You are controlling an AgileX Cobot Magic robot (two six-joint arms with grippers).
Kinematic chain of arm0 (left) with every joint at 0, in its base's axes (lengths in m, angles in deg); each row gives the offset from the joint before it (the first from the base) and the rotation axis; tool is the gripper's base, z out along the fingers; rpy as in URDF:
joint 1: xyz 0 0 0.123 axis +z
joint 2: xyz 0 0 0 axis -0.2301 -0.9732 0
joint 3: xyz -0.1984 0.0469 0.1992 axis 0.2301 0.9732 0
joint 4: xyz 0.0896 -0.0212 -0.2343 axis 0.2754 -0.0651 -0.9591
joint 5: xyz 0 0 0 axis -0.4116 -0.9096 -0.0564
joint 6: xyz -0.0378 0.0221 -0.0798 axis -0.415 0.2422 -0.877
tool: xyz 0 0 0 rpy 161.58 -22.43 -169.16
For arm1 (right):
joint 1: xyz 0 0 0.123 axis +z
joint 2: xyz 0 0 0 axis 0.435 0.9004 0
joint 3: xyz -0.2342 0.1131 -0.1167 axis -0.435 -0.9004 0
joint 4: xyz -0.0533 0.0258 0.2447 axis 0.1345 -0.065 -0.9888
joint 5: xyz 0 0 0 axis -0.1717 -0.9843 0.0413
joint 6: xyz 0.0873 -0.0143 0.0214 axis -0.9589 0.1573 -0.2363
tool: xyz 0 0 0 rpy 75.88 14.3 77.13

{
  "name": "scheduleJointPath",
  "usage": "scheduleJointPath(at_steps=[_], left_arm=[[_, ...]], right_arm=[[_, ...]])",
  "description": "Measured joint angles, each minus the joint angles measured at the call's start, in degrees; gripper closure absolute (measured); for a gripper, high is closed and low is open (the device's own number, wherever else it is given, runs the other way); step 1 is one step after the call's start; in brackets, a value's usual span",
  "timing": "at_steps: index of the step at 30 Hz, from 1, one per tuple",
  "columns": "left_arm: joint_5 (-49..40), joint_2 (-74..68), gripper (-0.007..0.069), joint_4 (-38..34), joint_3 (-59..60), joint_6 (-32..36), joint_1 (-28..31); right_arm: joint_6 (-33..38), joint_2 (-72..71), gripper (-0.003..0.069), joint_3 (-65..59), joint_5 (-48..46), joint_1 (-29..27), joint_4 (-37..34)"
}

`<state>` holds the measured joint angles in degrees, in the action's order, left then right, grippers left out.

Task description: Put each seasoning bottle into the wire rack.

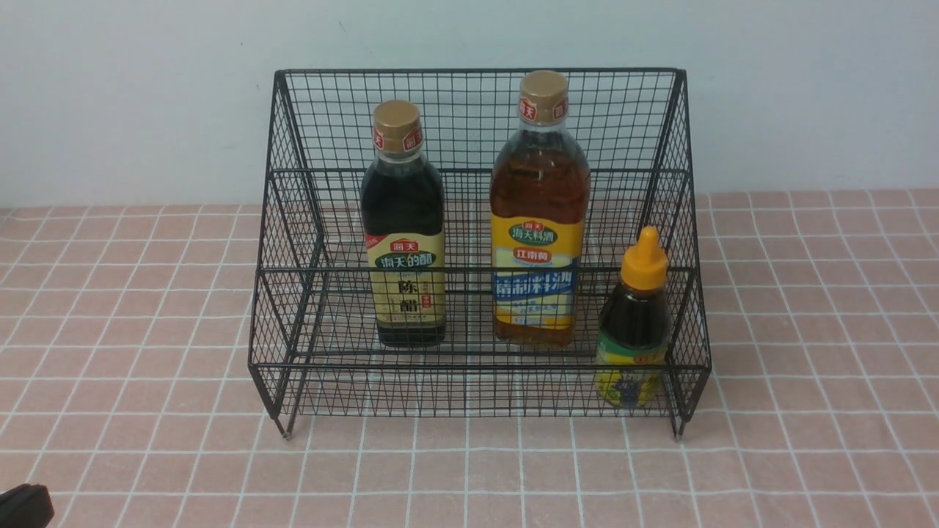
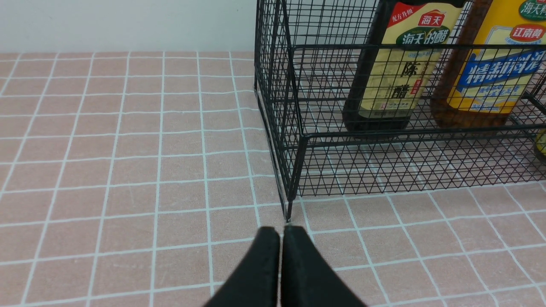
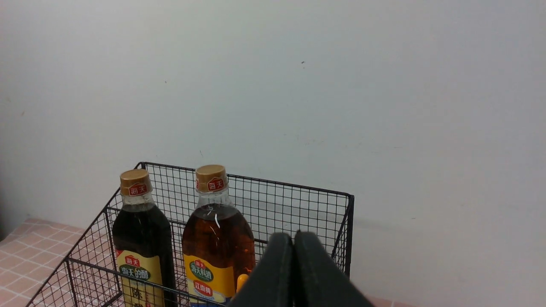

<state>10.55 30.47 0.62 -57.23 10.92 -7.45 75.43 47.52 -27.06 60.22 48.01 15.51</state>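
Wire rack: the black wire rack (image 1: 477,242) stood on the pink-tiled bench (image 1: 132,352), at the middle, its tall back toward the pale wall (image 1: 132,88) on the far side.
Vinegar bottle: the dark vinegar bottle (image 1: 402,227), gold cap and beige label, stood upright inside the rack, on the left of the three.
Amber bottle: the taller amber bottle (image 1: 540,213) with the yellow-blue label stood upright just to the right of the vinegar, apart from it, on the same tier.
Small bottle: the small dark bottle (image 1: 635,323) with the orange nozzle cap stood upright in the near, lowest tier, close by the rack's right side.
My left pincer: my left pincer (image 2: 280,232) was pressed together, empty, raised over the bench, well out to the near left of the rack; in the front view only a dark corner showed at the near-left edge.
My right pincer: my right pincer (image 3: 293,238) was pressed together with nothing in it, raised above the rack's height on the near right, and out of the front view.
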Motion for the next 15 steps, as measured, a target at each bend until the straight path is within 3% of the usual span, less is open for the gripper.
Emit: scheduleJointPath(at_steps=[15], left_arm=[[0.00, 0.00, 0.0631, 0.00, 0.00, 0.00, 0.00]], right_arm=[[-0.23, -0.17, 0.0672, -0.10, 0.94, 0.00, -4.72]])
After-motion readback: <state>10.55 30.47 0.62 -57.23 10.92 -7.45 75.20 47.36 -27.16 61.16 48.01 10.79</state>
